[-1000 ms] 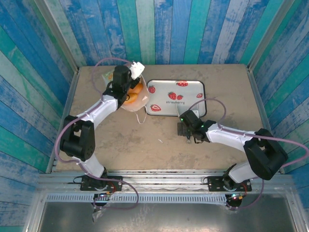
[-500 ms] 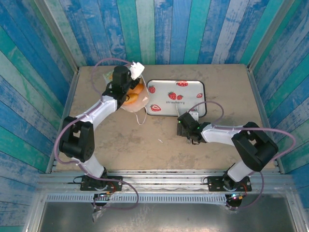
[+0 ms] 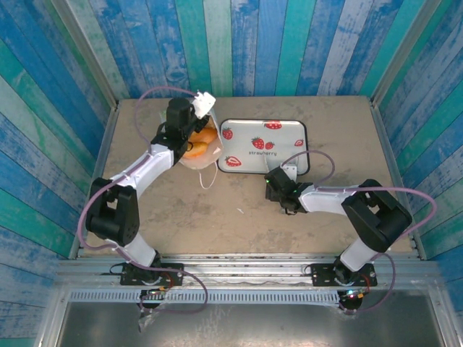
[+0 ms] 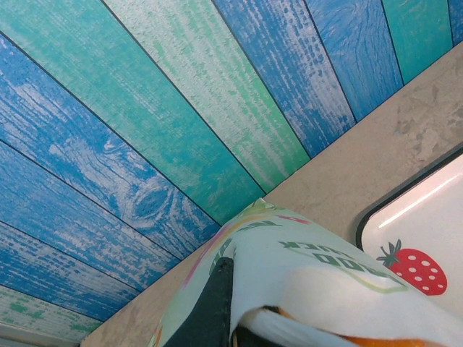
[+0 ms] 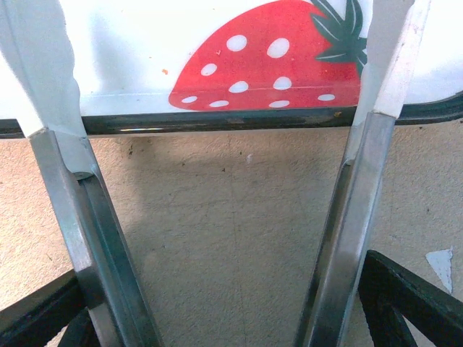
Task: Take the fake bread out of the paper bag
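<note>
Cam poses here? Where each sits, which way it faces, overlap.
Top external: above, behind the bases, looking down at the tan table; both arms show.
Left wrist: beside the white paper bag, facing the blue-green plank wall; dark finger shows.
Right wrist: low over table, facing white strawberry-patterned tray's near edge; open right gripper shows.
Shared: that tray, all three views.

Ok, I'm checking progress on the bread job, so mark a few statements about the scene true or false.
1. Bread lies on the tray. False: the tray carries only printed strawberries; the bread sits in the bag.
2. The right end effector is open. True.
3. In the top view, the bag lies left of the tray. True.
4. The right end effector holds a roll. False: nothing is between its fingers.
</note>
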`<state>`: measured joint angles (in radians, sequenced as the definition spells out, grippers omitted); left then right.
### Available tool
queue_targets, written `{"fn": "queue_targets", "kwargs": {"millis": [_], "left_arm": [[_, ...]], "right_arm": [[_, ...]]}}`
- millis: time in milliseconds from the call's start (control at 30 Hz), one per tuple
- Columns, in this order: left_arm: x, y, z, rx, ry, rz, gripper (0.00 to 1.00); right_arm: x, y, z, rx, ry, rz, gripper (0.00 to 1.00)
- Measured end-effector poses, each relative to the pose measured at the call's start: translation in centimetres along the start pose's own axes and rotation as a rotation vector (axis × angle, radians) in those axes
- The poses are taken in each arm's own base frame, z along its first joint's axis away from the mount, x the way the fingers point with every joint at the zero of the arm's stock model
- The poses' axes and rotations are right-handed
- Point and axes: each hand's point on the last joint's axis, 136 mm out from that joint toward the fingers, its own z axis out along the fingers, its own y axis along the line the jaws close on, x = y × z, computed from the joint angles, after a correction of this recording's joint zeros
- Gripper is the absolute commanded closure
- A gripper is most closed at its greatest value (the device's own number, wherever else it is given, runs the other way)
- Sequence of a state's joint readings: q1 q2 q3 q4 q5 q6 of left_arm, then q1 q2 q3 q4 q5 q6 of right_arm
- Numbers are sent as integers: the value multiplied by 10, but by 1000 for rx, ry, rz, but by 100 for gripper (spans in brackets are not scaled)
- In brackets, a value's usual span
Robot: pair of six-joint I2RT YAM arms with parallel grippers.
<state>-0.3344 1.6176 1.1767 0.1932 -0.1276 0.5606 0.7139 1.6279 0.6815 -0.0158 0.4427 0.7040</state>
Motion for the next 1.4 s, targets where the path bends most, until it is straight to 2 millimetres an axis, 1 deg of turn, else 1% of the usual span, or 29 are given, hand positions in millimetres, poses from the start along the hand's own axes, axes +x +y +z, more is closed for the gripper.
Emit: {"fn": "queue_targets", "kwargs": {"millis": [133,300,533,633,767,833,967,1133,1233,1300,1400], "left_arm": [[-1,1,-1,-2,-2,0,100],[0,1,-1,-4,1,1,100],[0,1,-2,-8,2,2,100],[0,2,-3,-11,3,1,100],[0,3,-3,-14,5,1,100],[0,3,-3,-15,5,1,100],[1,4,-3,-21,9,-7,100],[1,4,-3,-24,11,-23,100],[2,4,-3,-24,11,-37,100],[2,4,-3,-23,13,-44,100],[1,5,-3,-22,19,-58,100]], "right_arm": [[1,0,-1,4,13,0,17],[2,1,0,3,19,3,33],[0,5,1,-3,25,2,59],[1,3,-1,-3,37,-8,66],[8,1,-9,-9,79,-43,74],[11,-1,-14,-13,100,-69,81],[6,6,-26,-48,132,-114,85],[-16,32,-45,-152,140,-153,87],[-28,49,-56,-224,151,-174,90],[-34,58,-62,-270,162,-188,91],[-40,68,-72,-326,185,-208,85]]}}
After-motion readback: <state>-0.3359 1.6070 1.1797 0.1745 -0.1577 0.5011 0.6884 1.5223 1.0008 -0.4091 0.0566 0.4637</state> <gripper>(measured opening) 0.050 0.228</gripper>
